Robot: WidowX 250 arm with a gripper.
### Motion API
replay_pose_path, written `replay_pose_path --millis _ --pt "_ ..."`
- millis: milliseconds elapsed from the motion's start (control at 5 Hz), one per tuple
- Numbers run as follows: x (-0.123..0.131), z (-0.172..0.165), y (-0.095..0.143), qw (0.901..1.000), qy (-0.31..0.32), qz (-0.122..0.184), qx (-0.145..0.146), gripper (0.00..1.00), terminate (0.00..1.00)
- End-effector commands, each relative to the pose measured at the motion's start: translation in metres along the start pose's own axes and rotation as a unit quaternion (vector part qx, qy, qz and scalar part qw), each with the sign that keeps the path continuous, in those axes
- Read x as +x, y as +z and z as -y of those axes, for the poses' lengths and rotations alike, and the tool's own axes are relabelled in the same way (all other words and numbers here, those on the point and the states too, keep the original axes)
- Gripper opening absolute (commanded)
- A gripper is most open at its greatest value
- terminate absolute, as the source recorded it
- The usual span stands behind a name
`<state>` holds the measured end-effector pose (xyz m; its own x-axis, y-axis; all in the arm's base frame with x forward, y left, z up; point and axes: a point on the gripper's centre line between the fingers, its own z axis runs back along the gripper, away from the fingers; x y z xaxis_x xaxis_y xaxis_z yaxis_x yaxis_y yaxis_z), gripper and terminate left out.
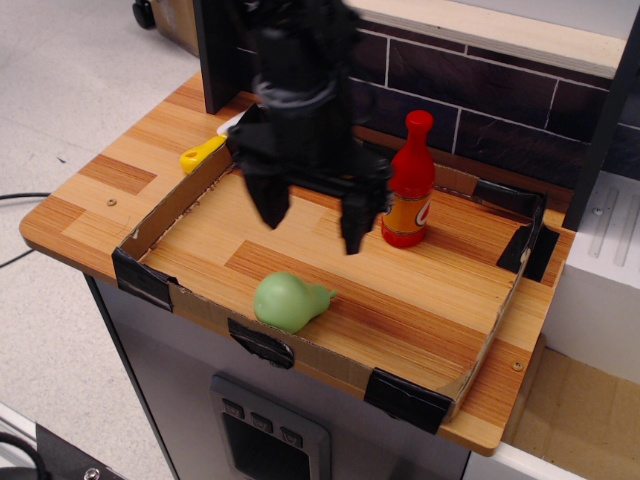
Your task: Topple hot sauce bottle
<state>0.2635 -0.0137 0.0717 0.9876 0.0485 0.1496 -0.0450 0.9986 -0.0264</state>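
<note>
The hot sauce bottle is glossy red with a red cap and an orange-and-white label. It stands upright at the back right of the cardboard-walled tray. My black gripper hangs open and empty above the tray floor, just left of the bottle. Its nearer finger is close to the bottle's left side, and I cannot tell whether it touches. The arm is motion-blurred.
A green pear lies near the tray's front wall. A yellow object lies on the wooden table outside the tray's back left corner. A dark brick wall runs behind, and a white unit stands at the right.
</note>
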Motion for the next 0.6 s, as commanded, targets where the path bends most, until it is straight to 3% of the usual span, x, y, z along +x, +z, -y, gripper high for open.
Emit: replay_pose_path --millis 0,400 --pt "0.039 0.024 0.023 0.9985 0.014 0.053 -0.008 1.00 0.00" --pt "0.066 0.037 0.029 0.9966 0.040 0.072 -0.003 1.00 0.00"
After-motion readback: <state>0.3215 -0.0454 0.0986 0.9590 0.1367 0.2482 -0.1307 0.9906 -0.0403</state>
